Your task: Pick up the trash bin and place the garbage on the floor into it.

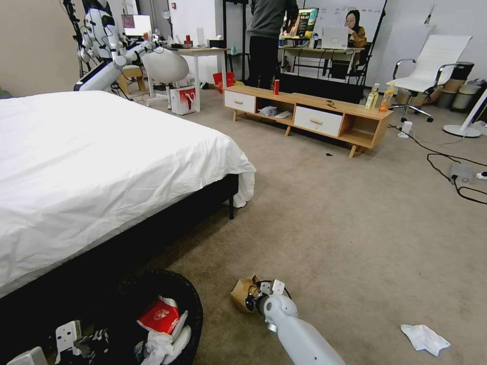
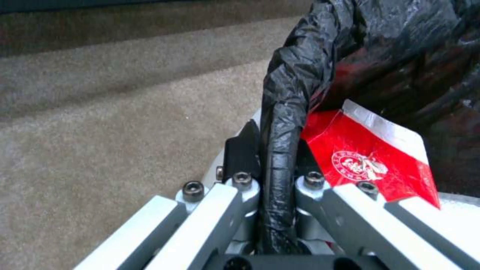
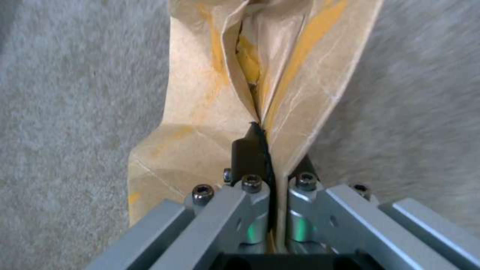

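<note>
The trash bin (image 1: 187, 299), round and lined with a crinkled black bag, sits at the bottom left beside the bed. My left gripper (image 2: 277, 165) is shut on its bagged rim (image 2: 282, 123). Inside lie a flat red snack packet (image 1: 159, 315) (image 2: 372, 161) and crumpled white tissues (image 1: 161, 345). Right of the bin, my right gripper (image 1: 253, 298) (image 3: 267, 150) is shut on a crumpled brown paper bag (image 1: 242, 293) (image 3: 200, 108), pinching a fold of it low over the carpet. Another crumpled white tissue (image 1: 425, 338) lies on the floor at the lower right.
A white bed (image 1: 91, 167) on a dark frame fills the left. A low wooden TV cabinet (image 1: 309, 114) with an upright red can and drink bottles stands at the back. Black cables (image 1: 451, 175) trail at right. Open carpet (image 1: 355, 228) lies ahead.
</note>
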Available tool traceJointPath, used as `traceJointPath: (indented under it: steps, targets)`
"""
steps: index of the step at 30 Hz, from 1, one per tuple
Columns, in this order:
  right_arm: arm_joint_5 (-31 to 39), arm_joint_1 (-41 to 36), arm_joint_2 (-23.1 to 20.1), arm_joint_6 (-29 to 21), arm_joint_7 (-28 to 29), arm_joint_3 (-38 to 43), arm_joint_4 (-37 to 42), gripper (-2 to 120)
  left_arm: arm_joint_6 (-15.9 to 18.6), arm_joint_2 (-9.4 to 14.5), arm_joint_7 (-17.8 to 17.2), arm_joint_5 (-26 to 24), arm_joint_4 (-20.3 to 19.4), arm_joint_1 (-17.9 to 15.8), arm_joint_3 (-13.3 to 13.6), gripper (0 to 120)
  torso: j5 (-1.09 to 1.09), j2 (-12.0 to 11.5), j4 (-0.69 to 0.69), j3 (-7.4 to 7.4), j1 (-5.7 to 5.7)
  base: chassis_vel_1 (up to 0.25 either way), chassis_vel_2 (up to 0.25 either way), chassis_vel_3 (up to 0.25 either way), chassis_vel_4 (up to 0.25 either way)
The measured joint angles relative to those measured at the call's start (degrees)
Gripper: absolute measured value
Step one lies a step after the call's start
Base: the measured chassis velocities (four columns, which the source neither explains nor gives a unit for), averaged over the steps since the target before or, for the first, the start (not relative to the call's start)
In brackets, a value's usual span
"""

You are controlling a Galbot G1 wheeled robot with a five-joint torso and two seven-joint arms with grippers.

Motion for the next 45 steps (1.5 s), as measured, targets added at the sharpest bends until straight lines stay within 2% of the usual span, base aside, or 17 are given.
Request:
traceJointPath:
  steps: [7, 9, 13, 15, 16, 18, 25, 26, 27, 30, 32, 36, 45]
  targets:
    - [2.5, -3.0, -4.3, -0.7, 2.7, -0.8, 8.4, 0, 0.2, -0.1, -0.1, 0.1, 0.1, -0.4, 0.3, 3, 0.01, 0.0, 0.00, 0.00, 0.00, 0.000, 0.000, 0.000, 0.000]
    - [3.1, -4.7, -7.2, -0.7, 4.4, -1.4, 14.6, 0, 0.5, 0.0, -0.4, -0.3, -0.2, -0.5, 0.5, 3, 0.00, 0.0, 0.00, 0.00, 0.00, 0.000, 0.000, 0.000, 0.000]
    - [3.5, -5.4, -9.0, -0.3, 5.6, -1.7, 18.3, 0, 0.8, 0.2, -0.8, -1.1, -0.4, -0.9, 0.5, 3, 0.01, 0.0, 0.00, 0.00, 0.00, 0.000, 0.000, 0.000, 0.000]
    - [3.9, -6.1, -11.8, 0.5, 6.4, -2.1, 24.9, 0, 1.3, 0.8, -2.4, -3.7, -0.6, -1.8, 0.7, 3, 0.00, 0.0, 0.00, 0.00, 0.00, 0.000, 0.000, 0.000, 0.000]
    - [3.9, -6.1, -11.8, 0.5, 6.4, -2.1, 24.9, 0, 1.3, 0.8, -2.4, -3.7, -0.6, -1.8, 0.7, 3, 0.00, 0.0, 0.00, 0.00, 0.00, 0.000, 0.000, 0.000, 0.000]
    - [4.9, -6.8, -14.6, 0.5, 7.4, -2.5, 30.3, 0, 1.4, 1.3, -3.7, -5.4, -0.9, -2.4, 1.1, 3, 0.01, 0.0, 0.02, 0.00, 0.00, 0.000, 0.000, 0.000, 0.000]
    - [6.4, -7.6, -19.7, 0.5, 9.1, -3.1, 39.1, 0, 1.5, 2.4, -6.2, -9.2, -0.9, -3.6, 1.9, 3, 0.01, 0.0, -0.01, 0.00, 0.00, 0.000, 0.000, 0.000, 0.000]
    - [7.8, -7.1, -25.4, 1.6, 9.5, -4.6, 47.5, 0, 1.5, 3.7, -7.8, -11.9, -0.9, -4.0, 1.9, 3, 0.00, 0.0, -0.01, 0.00, 0.00, 0.000, 0.000, 0.000, 0.000]
    - [8.9, -6.2, -28.1, 2.6, 9.4, -5.4, 52.4, 0, 1.5, 4.7, -8.4, -13.3, -0.9, -4.1, 1.7, 3, -0.01, 0.0, 0.01, 0.00, 0.00, 0.000, 0.000, 0.000, 0.000]
    - [9.6, -5.4, -29.5, 3.3, 9.2, -5.8, 55.4, 0, 1.5, 5.4, -8.6, -14.0, -0.9, -4.2, 1.6, 3, 0.00, 0.0, 0.01, 0.00, 0.00, 0.000, 0.000, 0.000, 0.000]
    - [12.2, -2.7, -31.9, 3.9, 8.9, -7.4, 61.8, 0, 1.5, 6.9, -8.9, -15.0, -0.9, -4.3, 1.6, 3, 0.00, 0.0, 0.00, 0.00, 0.00, 0.000, 0.000, 0.000, 0.000]
    - [12.8, -2.0, -32.2, 4.0, 8.9, -7.8, 63.0, 0, 1.5, 7.1, -8.9, -15.1, -0.9, -4.3, 1.6, 3, 0.00, 0.0, 0.00, 0.00, 0.00, 0.000, 0.000, 0.000, 0.000]
    - [18.9, 5.2, -34.3, 5.3, 8.7, -15.1, 72.7, 0, 1.5, 8.4, -9.1, -15.8, -1.1, -4.2, 1.7, 3, -0.02, 0.0, 0.02, 0.00, 0.00, 0.000, 0.000, 0.000, 0.000]
